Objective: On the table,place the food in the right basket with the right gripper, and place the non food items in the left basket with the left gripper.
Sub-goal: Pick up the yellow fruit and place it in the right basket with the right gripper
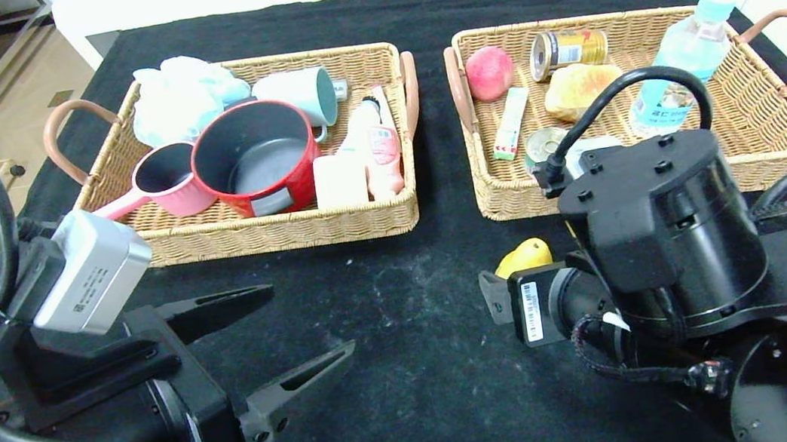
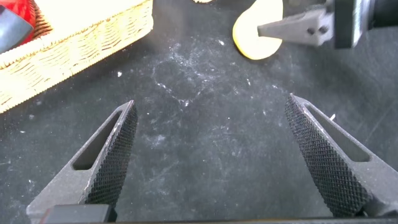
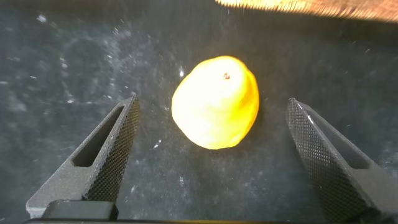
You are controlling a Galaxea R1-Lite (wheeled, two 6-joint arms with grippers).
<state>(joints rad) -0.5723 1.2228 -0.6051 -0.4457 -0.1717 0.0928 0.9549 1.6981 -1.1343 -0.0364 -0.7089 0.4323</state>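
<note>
From the head view we judge the sorting nearly finished: the left basket [image 1: 372, 60] already holds more than six non-food things, among them one white bath puff [image 1: 183, 96], one pale mug [image 1: 301, 96], one red pot [image 1: 256, 155], one pink saucepan [image 1: 163, 177], one pink-labelled bottle [image 1: 376, 143] and one pale block [image 1: 339, 179]. The right basket [image 1: 768, 118] holds what we count as six foods: one peach [image 1: 490, 73], two cans, one bread roll [image 1: 581, 88], one water bottle [image 1: 684, 61] and one slim packet [image 1: 511, 122]. Only one item remains on the table [image 1: 413, 370], a yellow fruit [image 1: 524, 257] just near of the right basket, half hidden by the right arm. The left gripper [image 1: 274, 328] waits at the near left, fingers spread and empty. In the left wrist view we see those spread fingers over bare cloth, with the fruit farther off beside one fingertip of the other arm. In the right wrist view the right gripper [image 3: 211, 158] has its fingers wide apart on either side of the fruit, not yet touching it; we judge that one pick and one drop into the right basket are all that is left.
</note>
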